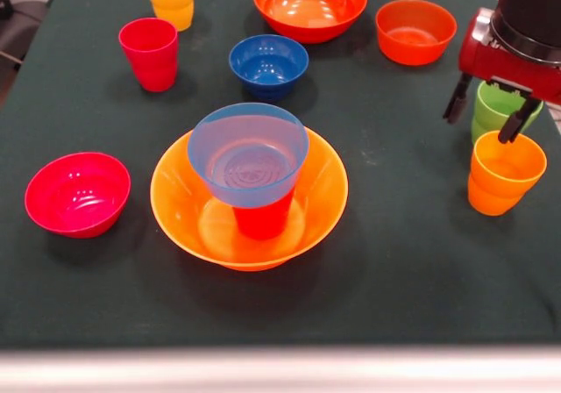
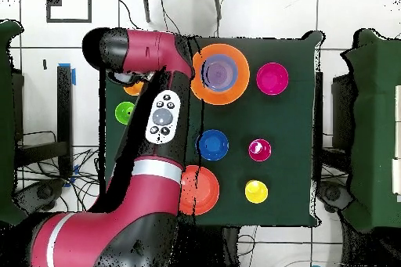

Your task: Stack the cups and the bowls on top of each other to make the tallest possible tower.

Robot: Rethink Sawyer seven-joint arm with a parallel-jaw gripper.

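The hand [image 1: 493, 119] is open and holds nothing; its two dark fingers [image 1: 455, 101] point down near the orange cup; the green cup [image 1: 496, 105] stands upright farther back, axis vertical. Just beside, nearer the bench [image 1: 394, 261] edge, stands the orange cup [image 1: 504, 173]. The tower [image 1: 250, 187] is well apart: an orange bowl [image 1: 180, 204], a red cup [image 1: 262, 219], a light blue bowl [image 1: 249, 154]. All is glossy, smooth plastic

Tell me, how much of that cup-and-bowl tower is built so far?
Three pieces are stacked: the large orange bowl, a red-orange cup in it, and the light blue bowl on top. The open hand hovers near the orange cup, holding nothing. Eight other pieces sit loose on the table.
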